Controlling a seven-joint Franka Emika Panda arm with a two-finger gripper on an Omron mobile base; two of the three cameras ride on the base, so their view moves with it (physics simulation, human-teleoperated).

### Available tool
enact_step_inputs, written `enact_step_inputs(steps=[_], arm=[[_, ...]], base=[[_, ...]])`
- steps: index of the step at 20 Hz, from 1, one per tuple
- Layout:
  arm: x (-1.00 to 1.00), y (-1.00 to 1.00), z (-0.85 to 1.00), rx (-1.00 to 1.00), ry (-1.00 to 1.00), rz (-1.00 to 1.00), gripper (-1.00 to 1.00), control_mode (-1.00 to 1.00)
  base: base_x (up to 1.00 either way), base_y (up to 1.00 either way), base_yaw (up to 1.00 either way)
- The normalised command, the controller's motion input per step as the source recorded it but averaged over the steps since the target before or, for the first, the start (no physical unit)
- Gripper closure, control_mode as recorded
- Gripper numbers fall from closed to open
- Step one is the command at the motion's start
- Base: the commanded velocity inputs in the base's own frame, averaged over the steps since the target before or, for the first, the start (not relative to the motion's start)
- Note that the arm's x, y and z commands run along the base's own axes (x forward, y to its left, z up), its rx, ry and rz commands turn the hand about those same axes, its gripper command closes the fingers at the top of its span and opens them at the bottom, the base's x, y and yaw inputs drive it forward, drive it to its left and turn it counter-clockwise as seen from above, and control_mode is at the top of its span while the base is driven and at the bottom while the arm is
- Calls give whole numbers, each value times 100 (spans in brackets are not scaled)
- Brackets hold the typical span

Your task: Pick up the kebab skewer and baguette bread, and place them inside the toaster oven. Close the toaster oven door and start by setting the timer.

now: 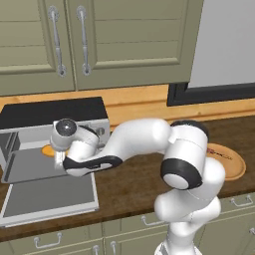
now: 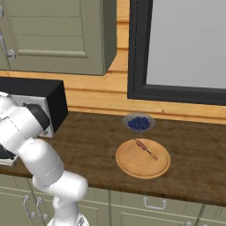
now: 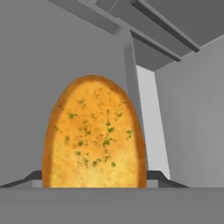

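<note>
**Bread in the oven, stick of meat waits**

My fingers (image 1: pixel 59 158) stand apart, but I cannot tell if they hold the baguette bread (image 3: pixel 94 133). It lies inside the toaster oven (image 1: pixel 55 115), light and crusty. The kebab skewer (image 2: pixel 145 148) lies far right on the wooden plate (image 2: pixel 128 165), thin and easy to snap; I would pinch its middle.

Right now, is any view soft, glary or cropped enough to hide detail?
Hand view: the bread looms close, slightly soft, cut off at the bottom. Left base view: even light, no glare; the arm covers part of the oven. Right base view: the skewer is tiny.
</note>
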Motion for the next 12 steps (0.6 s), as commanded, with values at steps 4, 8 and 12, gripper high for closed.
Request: enact_step_inputs(steps=[4,8,12], arm=[[20,1,0,0,1,0,100,-100],[0,0,0,0,0,0,100,-100],[0,0,0,0,0,0,100,-100]], base=[[0,0,0],[0,0,0],[0,0,0]])
